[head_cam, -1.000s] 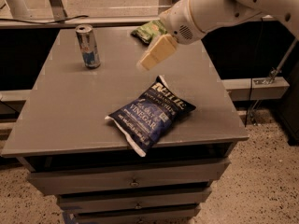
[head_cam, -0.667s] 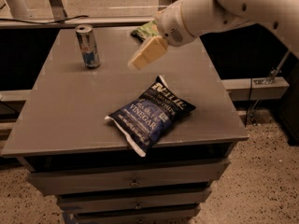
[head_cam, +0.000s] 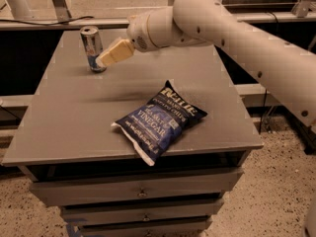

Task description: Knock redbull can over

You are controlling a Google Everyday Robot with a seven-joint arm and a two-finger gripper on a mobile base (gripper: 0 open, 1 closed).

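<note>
The redbull can (head_cam: 92,48), slim, silver and blue with a silver top, stands upright at the far left of the grey table (head_cam: 69,117). My gripper (head_cam: 109,56), with cream-coloured fingers, reaches in from the right on the white arm (head_cam: 222,28). Its tip is in front of the can's right side, about level with its top, not touching it.
A dark blue chip bag (head_cam: 158,120) with white lettering lies flat near the table's front edge, right of centre. The table has drawers (head_cam: 140,194) below its top. The small green snack bag is hidden behind my arm. Speckled floor surrounds the table.
My gripper has swept left across the back of the table, from near the green bag to the can's right side. The can still stands upright. The chip bag has not moved.
</note>
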